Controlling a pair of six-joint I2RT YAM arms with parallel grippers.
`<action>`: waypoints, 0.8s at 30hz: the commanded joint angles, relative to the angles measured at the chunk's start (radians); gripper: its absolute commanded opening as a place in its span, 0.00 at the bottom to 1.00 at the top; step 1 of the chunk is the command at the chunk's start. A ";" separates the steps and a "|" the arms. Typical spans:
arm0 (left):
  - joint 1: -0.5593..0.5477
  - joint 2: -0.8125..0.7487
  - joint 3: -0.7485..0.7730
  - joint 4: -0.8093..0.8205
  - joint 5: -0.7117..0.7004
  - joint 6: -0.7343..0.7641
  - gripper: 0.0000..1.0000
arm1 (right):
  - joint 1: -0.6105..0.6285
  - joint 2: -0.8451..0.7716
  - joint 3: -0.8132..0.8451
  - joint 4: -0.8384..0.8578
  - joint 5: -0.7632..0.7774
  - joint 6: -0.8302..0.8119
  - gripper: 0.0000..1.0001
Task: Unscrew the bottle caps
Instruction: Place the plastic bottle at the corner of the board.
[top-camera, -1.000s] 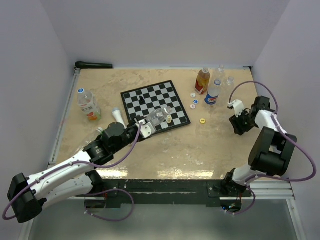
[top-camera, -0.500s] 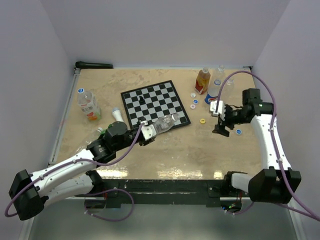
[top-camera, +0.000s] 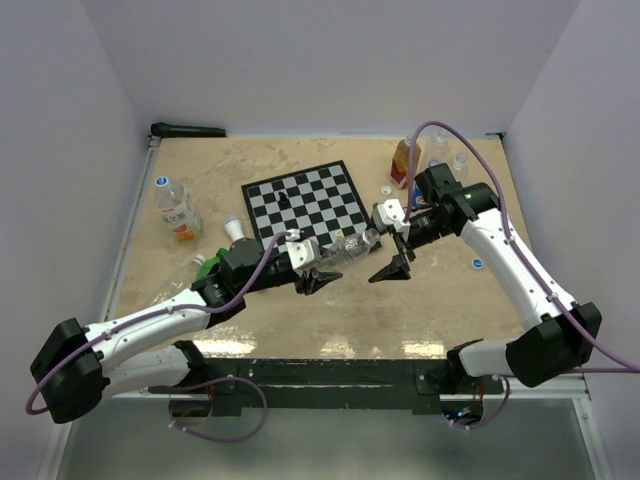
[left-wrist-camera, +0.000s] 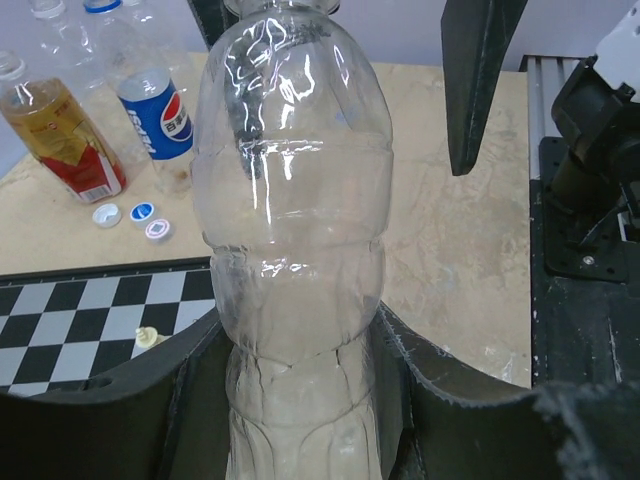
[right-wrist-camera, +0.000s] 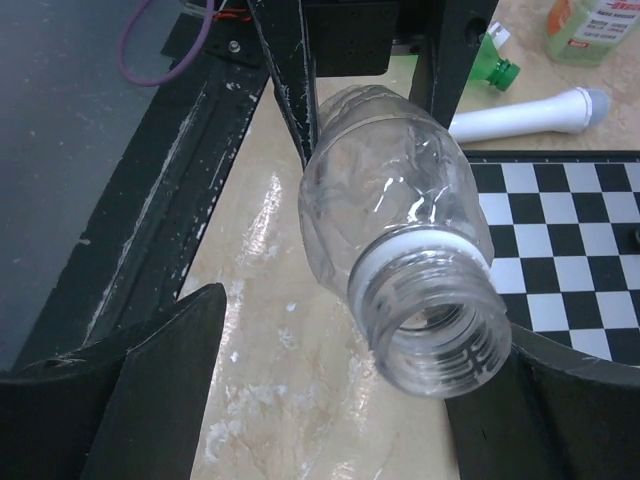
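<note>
Chessboard (top-camera: 310, 207): mid-table, ahead of me.
Held bottle (top-camera: 350, 246): over its near-right corner, between left gripper (top-camera: 312, 268) and right gripper (top-camera: 394, 250).
Standing bottles (top-camera: 403, 158): far right, behind loose caps (left-wrist-camera: 142, 211).

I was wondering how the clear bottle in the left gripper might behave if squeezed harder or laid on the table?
The clear bottle looks empty, so probably very light. Its thin wall shows creases where the left gripper clamps it, so it would likely buckle under more squeeze. Being round, it may well roll if laid down.
</note>
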 joint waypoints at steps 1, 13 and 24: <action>0.004 0.018 0.035 0.143 0.055 -0.071 0.01 | 0.053 -0.012 0.036 0.040 -0.089 0.128 0.83; 0.004 0.061 0.037 0.183 0.063 -0.091 0.01 | 0.105 0.023 0.054 0.125 -0.139 0.285 0.74; 0.004 0.068 0.046 0.165 0.031 -0.091 0.14 | 0.117 0.025 0.051 0.168 -0.121 0.337 0.32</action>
